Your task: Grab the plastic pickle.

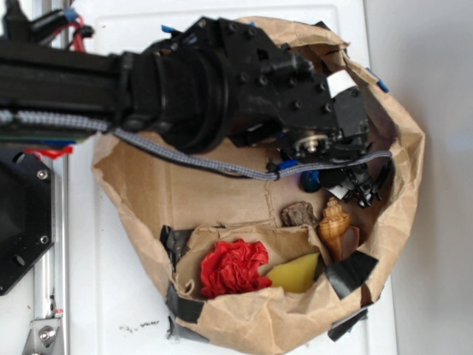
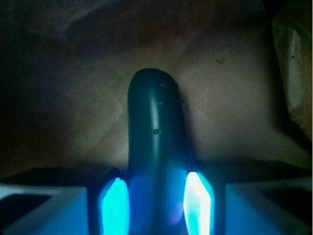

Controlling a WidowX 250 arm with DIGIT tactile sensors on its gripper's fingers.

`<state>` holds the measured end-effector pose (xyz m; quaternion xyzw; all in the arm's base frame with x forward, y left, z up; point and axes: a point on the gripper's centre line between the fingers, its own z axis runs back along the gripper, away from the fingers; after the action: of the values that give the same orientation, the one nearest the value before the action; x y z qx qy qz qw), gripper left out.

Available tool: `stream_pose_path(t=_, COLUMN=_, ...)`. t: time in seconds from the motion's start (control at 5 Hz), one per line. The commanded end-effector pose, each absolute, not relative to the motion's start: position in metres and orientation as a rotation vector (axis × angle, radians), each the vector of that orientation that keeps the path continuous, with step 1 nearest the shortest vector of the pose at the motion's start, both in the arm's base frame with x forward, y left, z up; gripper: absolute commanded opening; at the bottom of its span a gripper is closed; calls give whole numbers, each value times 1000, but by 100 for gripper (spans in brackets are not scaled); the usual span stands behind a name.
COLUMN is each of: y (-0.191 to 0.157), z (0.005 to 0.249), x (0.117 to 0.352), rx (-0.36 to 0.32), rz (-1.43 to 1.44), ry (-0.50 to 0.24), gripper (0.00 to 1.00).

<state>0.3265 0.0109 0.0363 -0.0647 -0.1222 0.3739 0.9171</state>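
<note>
Black bolted arm [image 1: 222,81], grey braided cable [image 1: 192,159], white wrist cap [image 1: 340,81], glowing blue pads [image 2: 198,198].

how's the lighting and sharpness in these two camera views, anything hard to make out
Exterior view: bright, evenly lit and fairly sharp, though the dark arm hides the gripper and the pickle. Wrist view: very dim and soft, corners fading to black; the plastic pickle shows a faint sheen, and the fingertips on either side of it glow overexposed cyan, washing out their edges, so contact is unclear.
</note>
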Motion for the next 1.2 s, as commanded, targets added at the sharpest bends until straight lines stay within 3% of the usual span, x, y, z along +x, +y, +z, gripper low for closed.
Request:
stream_pose_path(t=0.0, y=29, z=72, x=325, rx=-112, rz=728, ry=-270, gripper=0)
stream_pose_path(t=0.4, y=59, z=126, x=287, rx=-238, rz=598, ry=-175, gripper=0)
stream_pose_path(t=0.6, y=71, z=147, x=263, rx=-246, rz=484, ry=-129, gripper=0)
stream_pose_path(t=1.0, y=62, z=161, x=250, rx=-202, rz=340, ry=-128, gripper=0)
